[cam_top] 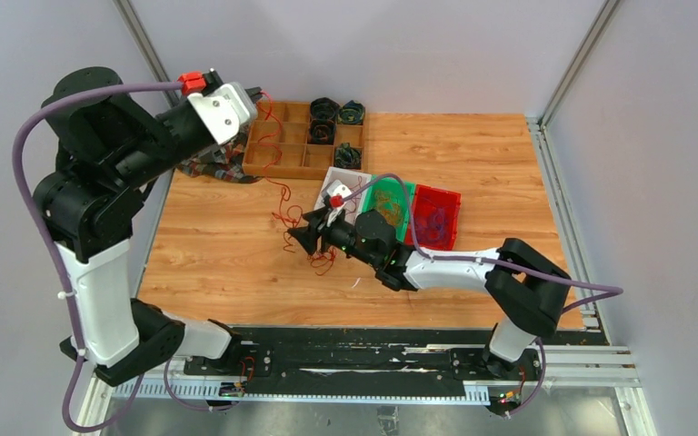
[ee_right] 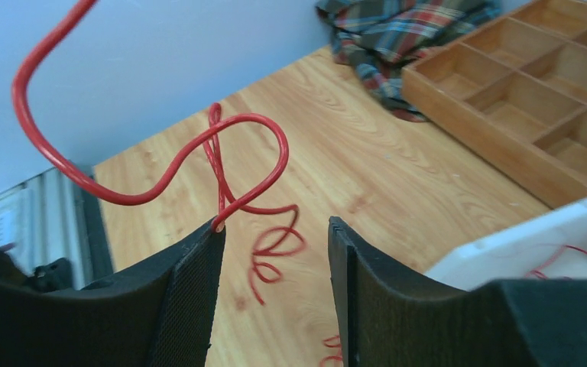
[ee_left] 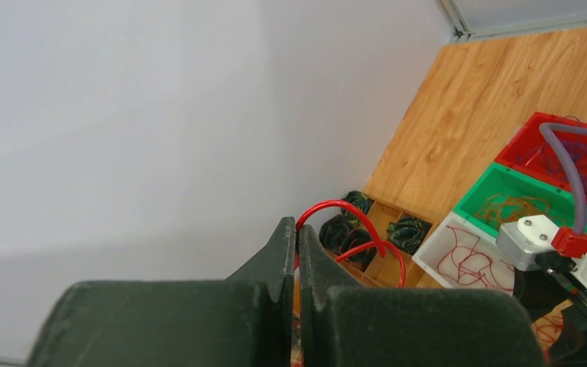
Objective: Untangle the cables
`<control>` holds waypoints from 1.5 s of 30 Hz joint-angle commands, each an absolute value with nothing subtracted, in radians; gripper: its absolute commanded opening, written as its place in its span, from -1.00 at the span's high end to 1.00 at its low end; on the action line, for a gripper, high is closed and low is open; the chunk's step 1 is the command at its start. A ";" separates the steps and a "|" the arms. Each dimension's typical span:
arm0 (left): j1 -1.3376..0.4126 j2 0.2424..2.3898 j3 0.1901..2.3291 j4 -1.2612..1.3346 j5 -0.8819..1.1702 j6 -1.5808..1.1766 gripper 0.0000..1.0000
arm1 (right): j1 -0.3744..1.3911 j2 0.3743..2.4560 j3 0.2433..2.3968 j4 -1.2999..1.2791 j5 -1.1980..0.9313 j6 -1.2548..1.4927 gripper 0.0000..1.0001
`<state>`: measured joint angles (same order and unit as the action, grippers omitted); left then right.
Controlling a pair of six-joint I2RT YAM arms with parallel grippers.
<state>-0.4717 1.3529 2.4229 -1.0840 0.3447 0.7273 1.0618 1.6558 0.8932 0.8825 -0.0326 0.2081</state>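
Holding a thin, loopy red wire (cam_top: 281, 186): left gripper (ee_left: 297, 233), black, two-fingered, raised high over the far-left corner of the wood-grain table (cam_top: 473, 163); fingers pressed together on the strand, which arches out from between their tips

Red wire, course: hangs from the left gripper, drops past the left end of the tray to the table top, and ends in a small tangle of red loops (cam_top: 322, 263) in the middle of the table, around and just near of the right gripper

Right gripper (ee_right: 275, 223): black, two-fingered, low over the middle of the table, pointing left; fingers spread apart with nothing between them; one bend of the red wire touches the tip of one finger (ee_right: 199, 290), the rest curling above and beyond it

Shallow wooden compartment tray (cam_top: 282, 159): far side of the table, left of centre; thick dark coiled rolls (cam_top: 324, 109) in its right-hand compartments, the left ones bare

Plaid cloth (ee_right: 405, 34): crumpled, against the left end of the tray

White plastic bin (ee_left: 432, 243): just right of the right gripper, holding more red strands

Green plastic bin (ee_left: 480, 197): touching the white bin's right side, holding orange wires (ee_left: 512, 206)

Red plastic bin (ee_left: 521, 149): rightmost of the three, holding purple wires (ee_left: 573, 157)
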 commanded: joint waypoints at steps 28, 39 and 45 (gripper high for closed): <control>-0.533 1.559 1.953 -0.258 0.123 0.759 0.99 | 0.816 1.103 0.403 0.821 0.256 0.118 -0.03; -0.591 1.561 1.718 -0.304 0.050 0.651 0.99 | 0.806 1.058 0.282 0.900 0.381 0.099 -0.02; -0.626 1.582 1.643 -0.350 0.028 0.577 0.99 | 0.803 1.150 0.293 0.952 0.403 0.096 -0.01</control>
<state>-0.6056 1.5795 1.6592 -0.3500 0.0582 0.6415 0.8215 1.1152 0.2832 0.8661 0.3542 0.1101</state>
